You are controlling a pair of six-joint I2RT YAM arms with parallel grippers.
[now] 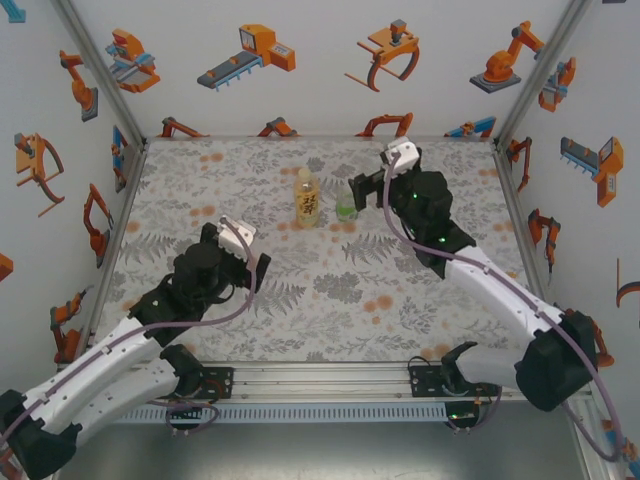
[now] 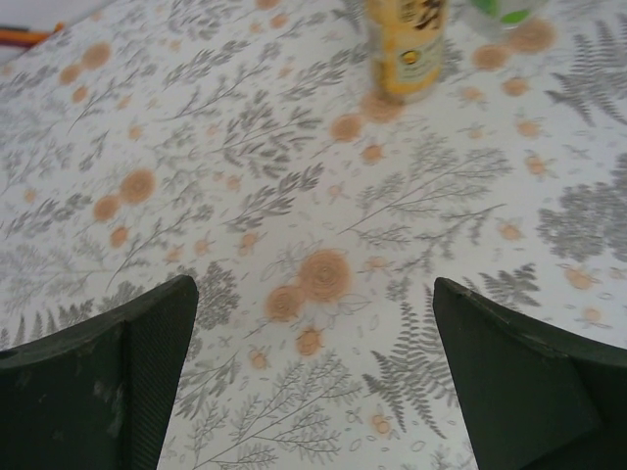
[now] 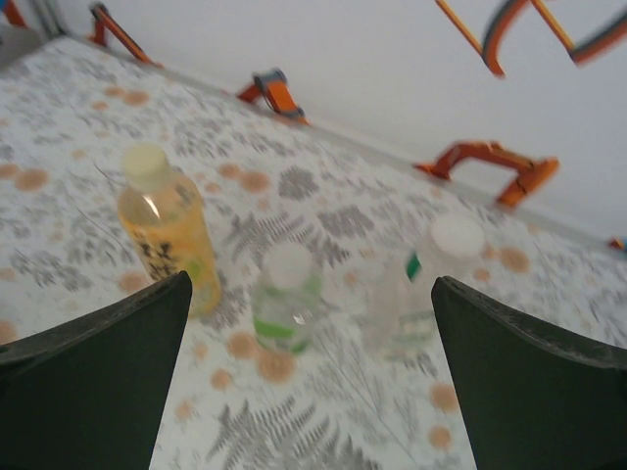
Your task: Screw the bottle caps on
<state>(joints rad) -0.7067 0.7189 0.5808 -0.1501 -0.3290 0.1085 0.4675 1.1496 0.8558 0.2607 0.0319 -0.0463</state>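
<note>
Though 2 bottles (image 1: 307, 200) (image 1: 346, 209) overhead, 3 capped bottles (image 3: 168, 235) (image 3: 284, 305) (image 3: 416, 289) at right wrist.

Floral tablecloth (image 1: 330, 290) between robot-patterned white walls (image 1: 320, 60).

A table is covered edge to edge by a patterned cloth (image 1: 330, 300), printed with grey fern fronds and small orange blossoms. The table is enclosed on three sides by white panels: a far wall (image 1: 320, 100), a left wall (image 1: 50, 110) and a right wall (image 1: 600, 100). Orange-and-grey drawings of machine arms (image 1: 250, 55) are scattered across all three panels, and several are lined along the foot of the far wall. The corners are marked by slanting metal frame posts (image 1: 100, 70). At the near edge, a metal rail (image 1: 320, 378) is laid across the table's width, with a pale slotted strip (image 1: 330, 411) just beside it on the near side.
</note>
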